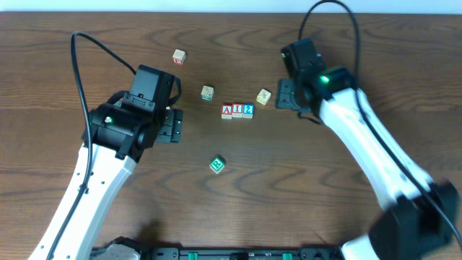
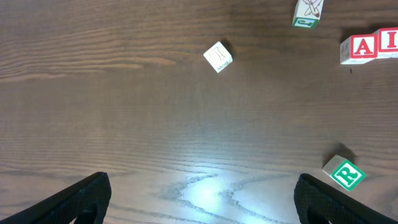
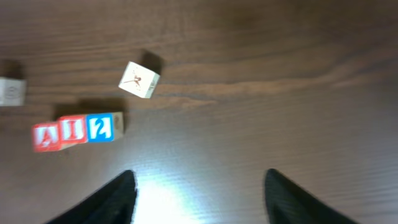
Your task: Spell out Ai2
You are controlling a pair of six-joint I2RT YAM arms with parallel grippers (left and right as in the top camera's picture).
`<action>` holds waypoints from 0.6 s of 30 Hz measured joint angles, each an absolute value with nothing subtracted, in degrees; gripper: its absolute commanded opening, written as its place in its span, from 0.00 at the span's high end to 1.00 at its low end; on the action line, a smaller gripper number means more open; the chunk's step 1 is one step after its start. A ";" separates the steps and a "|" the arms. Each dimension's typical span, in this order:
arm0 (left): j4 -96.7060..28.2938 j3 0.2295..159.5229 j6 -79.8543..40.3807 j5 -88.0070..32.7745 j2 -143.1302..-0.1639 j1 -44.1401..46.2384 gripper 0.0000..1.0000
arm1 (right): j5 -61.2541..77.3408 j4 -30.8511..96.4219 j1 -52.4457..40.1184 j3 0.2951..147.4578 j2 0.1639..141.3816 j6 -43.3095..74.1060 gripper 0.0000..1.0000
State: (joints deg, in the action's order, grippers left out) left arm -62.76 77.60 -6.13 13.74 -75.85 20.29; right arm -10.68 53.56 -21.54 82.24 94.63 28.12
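Three white-faced cubes stand in a touching row at mid table: the red A (image 1: 227, 110), the red I (image 1: 237, 110) and the blue 2 (image 1: 247, 110). The right wrist view shows the A (image 3: 46, 137), I (image 3: 73, 129) and 2 (image 3: 101, 126) to the left of and beyond my right gripper (image 3: 199, 186), which is open and empty. In the overhead view the right gripper (image 1: 280, 94) sits just right of the row. My left gripper (image 1: 175, 125) is left of the row, wide open over bare wood (image 2: 202, 199). The A (image 2: 362, 48) and I (image 2: 388, 41) show at its far right.
A pale cube (image 1: 263, 97) lies close to the 2, between it and the right gripper. Two more pale cubes (image 1: 207, 92) (image 1: 179, 56) lie further back left. A green-marked cube (image 1: 217, 165) sits toward the front, near the left gripper's right finger (image 2: 320, 196).
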 measured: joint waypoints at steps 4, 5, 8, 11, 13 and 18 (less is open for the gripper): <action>-62.81 77.60 -6.13 13.74 -75.85 20.29 0.05 | -11.31 50.52 -21.54 74.81 84.55 26.70 0.01; -62.78 77.60 -6.13 13.74 -75.85 20.29 0.05 | -11.40 49.58 -21.54 72.82 82.19 26.50 0.01; -62.78 77.58 -6.13 13.74 -75.85 20.29 0.05 | -11.60 46.04 -21.52 67.46 75.55 26.46 0.01; -62.83 77.58 -6.13 13.74 -75.85 20.29 0.05 | -12.03 40.38 -20.75 62.54 70.02 25.52 0.01; -62.78 77.60 -6.13 13.74 -75.85 20.29 0.04 | -11.35 33.91 -19.77 58.74 66.89 20.14 0.01; -62.78 77.60 -6.11 13.74 -75.85 20.29 0.05 | -5.80 16.27 -19.35 49.69 62.46 6.00 0.01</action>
